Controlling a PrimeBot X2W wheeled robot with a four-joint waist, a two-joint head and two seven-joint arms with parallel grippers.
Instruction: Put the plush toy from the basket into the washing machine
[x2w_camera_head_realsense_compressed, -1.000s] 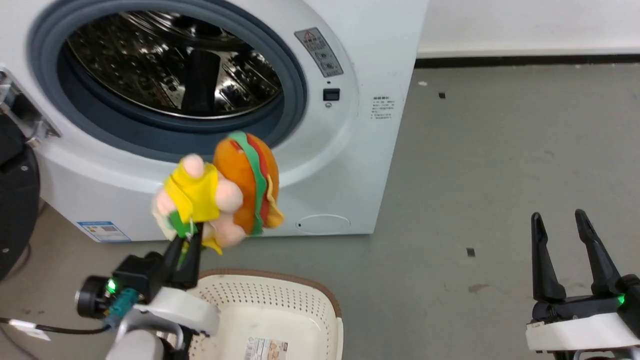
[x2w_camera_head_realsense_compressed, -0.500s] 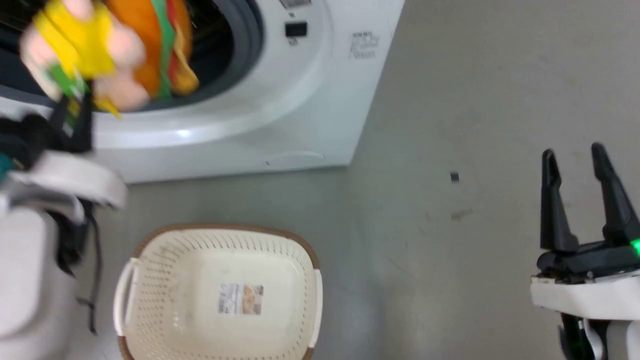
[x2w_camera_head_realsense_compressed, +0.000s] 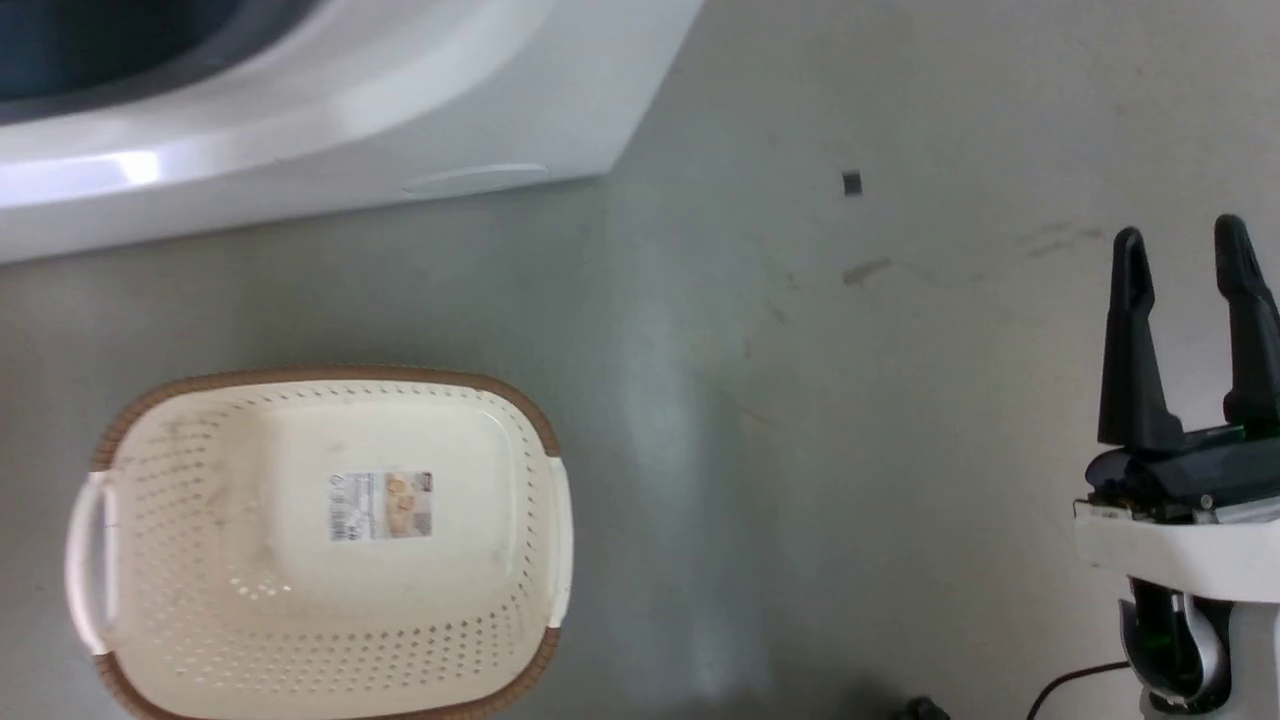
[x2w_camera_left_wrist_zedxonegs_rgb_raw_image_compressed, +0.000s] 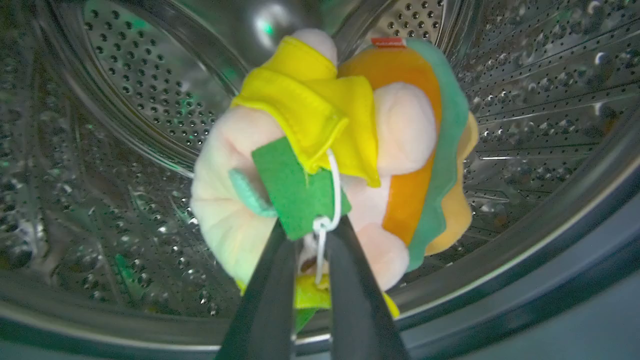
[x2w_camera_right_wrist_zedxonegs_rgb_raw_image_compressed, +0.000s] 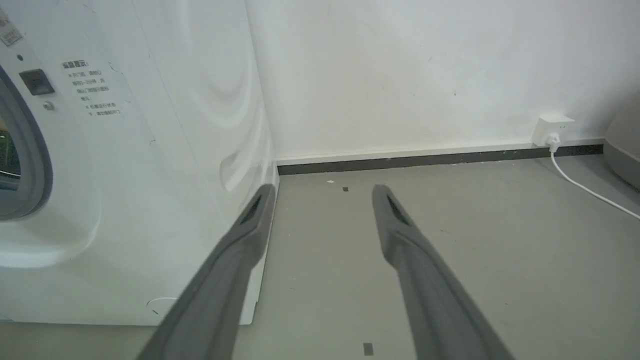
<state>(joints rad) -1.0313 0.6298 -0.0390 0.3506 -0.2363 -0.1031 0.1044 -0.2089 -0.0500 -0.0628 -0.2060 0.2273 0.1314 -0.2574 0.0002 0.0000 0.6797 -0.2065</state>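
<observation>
L claw (x2w_camera_left_wrist_zedxonegs_rgb_raw_image_compressed: 310, 235), bottom centre of the L wrist view: fingers narrow, pinched on the plush toy (x2w_camera_left_wrist_zedxonegs_rgb_raw_image_compressed: 350, 150) at its lower end, right by the green tag (x2w_camera_left_wrist_zedxonegs_rgb_raw_image_compressed: 292, 192) and white loop. The toy hangs mid-frame, past the grey gasket (x2w_camera_left_wrist_zedxonegs_rgb_raw_image_compressed: 525, 295) band along the bottom, w/ the steel drum (x2w_camera_left_wrist_zedxonegs_rgb_raw_image_compressed: 525, 100) all round behind it. So I judge it's inside the mouth and, as far as I can tell, clear of the drum wall.

Step in hand: the drop. Next move, imo: spread the fingers, let it fall, then back straight out w/o snagging loop or gasket.

Head view: basket (x2w_camera_head_realsense_compressed: 330, 378) lower left, paper label (x2w_camera_head_realsense_compressed: 382, 505) on its bottom, print too small to read. R claw (x2w_camera_head_realsense_compressed: 1180, 235) at the right edge, fingers apart, holding nothing. Washing machine (x2w_camera_head_realsense_compressed: 300, 120) front across the upper left.

Other writing: the tag face I see is blank, and a small red label (x2w_camera_left_wrist_zedxonegs_rgb_raw_image_compressed: 388, 42) atop the toy is unreadable. In the R wrist view, upper left, a sticker (x2w_camera_right_wrist_zedxonegs_rgb_raw_image_compressed: 92, 90) has a few lines of dark characters, too small to read. No brand legible.
</observation>
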